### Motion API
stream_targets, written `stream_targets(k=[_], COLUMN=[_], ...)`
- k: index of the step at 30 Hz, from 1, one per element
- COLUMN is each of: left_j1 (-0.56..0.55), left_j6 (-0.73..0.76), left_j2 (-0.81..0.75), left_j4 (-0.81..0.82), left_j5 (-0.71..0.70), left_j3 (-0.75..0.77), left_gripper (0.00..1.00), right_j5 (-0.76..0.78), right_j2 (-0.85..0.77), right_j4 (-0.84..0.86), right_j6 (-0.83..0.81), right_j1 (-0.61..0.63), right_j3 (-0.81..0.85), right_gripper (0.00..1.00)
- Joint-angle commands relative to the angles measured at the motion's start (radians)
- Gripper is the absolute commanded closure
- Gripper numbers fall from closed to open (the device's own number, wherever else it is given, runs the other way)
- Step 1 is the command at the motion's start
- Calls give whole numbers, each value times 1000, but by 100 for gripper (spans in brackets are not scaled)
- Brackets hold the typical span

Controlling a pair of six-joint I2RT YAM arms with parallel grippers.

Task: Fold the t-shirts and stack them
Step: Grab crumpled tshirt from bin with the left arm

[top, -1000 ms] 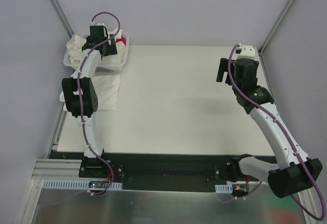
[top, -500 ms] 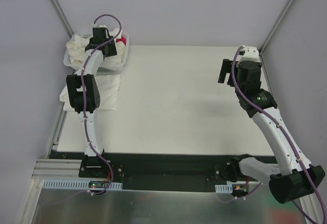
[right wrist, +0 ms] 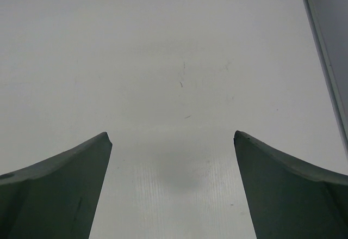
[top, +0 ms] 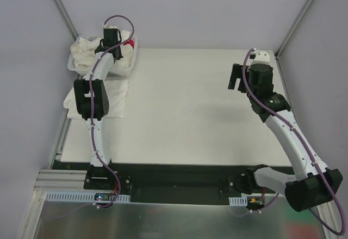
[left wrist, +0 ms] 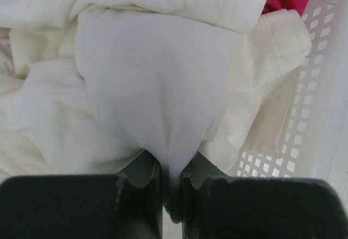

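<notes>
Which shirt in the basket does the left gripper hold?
The whiter middle shirt: its fold is pinched in the left gripper; the cream shirts around it lie loose.

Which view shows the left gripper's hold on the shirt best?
Left wrist: the left gripper is shut on a pinched fold of white shirt inside the basket. The top view shows only the arm over the basket, grip hidden. The right wrist view shows only table.
</notes>
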Motion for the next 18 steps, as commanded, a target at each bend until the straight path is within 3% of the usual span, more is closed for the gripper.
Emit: stream_targets(k=[1, 7, 13, 18], left_j1=[-62, -186, -324, -505], left_j6=[67, 142, 173, 327], left_j2=[-184, -365, -509, -532], left_j4=[-21, -26, -29, -26], left_j5=[-182, -337, -369, -389], left_j3=[13, 34, 137, 282], left_gripper=[100, 100, 100, 100], right_j5=[-39, -81, -116, -133], right_j2=[34, 111, 183, 199], right_j4=[49, 72, 76, 89], right_j6=[40, 69, 77, 95], right_j1=[-5, -5, -4, -5], right_j3=[4, -4, -7, -13], right_gripper=[2, 1, 1, 1])
